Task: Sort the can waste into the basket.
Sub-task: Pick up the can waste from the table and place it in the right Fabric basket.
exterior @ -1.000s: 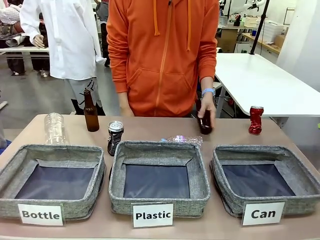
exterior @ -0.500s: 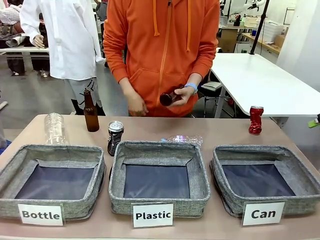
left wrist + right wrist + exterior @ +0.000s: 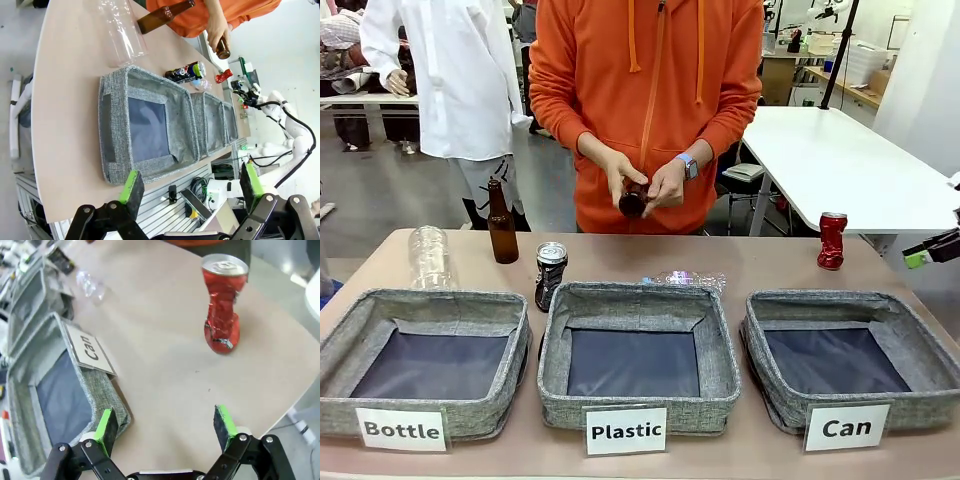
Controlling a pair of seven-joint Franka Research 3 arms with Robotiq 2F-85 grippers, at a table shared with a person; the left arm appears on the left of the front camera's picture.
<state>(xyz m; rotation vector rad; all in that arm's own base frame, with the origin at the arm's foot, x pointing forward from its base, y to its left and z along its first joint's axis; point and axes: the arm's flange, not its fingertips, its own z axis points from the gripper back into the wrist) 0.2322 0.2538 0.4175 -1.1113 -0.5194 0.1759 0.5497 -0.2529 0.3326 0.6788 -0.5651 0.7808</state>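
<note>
1. Nearest, the left end effector (image 3: 191, 179) has its green-padded jaws spread wide and holds nothing.
2. The right end effector (image 3: 165, 421) is likewise wide open and empty, aimed at bare bench (image 3: 165, 355) between the basket (image 3: 107, 400) and the red can (image 3: 222, 305).
3. Three grey bins sit in a row; the basket carries the "Can" label (image 3: 846, 427) at the robot's right, beside the Plastic bin (image 3: 560, 385) and the Bottle bin (image 3: 485, 415).
4. Behind the middle of the basket's far edge, apart from it, the red can stands upright and dented.
5. The dark can (image 3: 550, 275) stands just beside the Plastic bin's far left corner.
6. Farther back, a crushed clear bottle (image 3: 685, 279) lies on the bench, while a clear bottle (image 3: 428, 257) lies and a brown bottle (image 3: 501, 224) stands at the left.
7. At the far side, a person's hands (image 3: 665, 185) hold another brown bottle (image 3: 633, 200) above the bench.
</note>
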